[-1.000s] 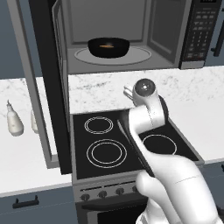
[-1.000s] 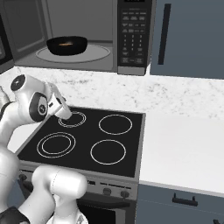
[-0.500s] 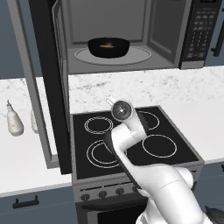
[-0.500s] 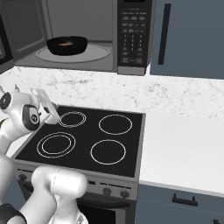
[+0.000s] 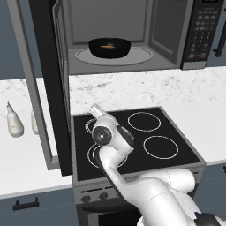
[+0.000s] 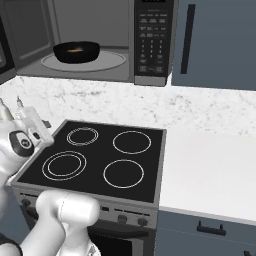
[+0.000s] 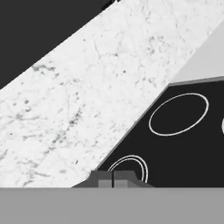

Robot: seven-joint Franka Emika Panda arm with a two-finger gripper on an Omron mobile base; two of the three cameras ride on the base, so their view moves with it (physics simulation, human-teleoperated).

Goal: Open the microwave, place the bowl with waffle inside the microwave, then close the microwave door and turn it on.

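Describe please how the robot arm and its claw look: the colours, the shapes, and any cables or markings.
The arm is made of smooth, rounded, glossy white segments with dark joints. A round dark cap with a pale ring marks one joint, and the same appears in the right base view. The claw has two small, dark grey, blocky finger tips. I see no cables or lettering.

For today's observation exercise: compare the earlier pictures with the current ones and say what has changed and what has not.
The arm swung left across the stovetop toward the open microwave door, and the gripper closed, empty. The bowl with the waffle stayed on the turntable in the microwave, door open.
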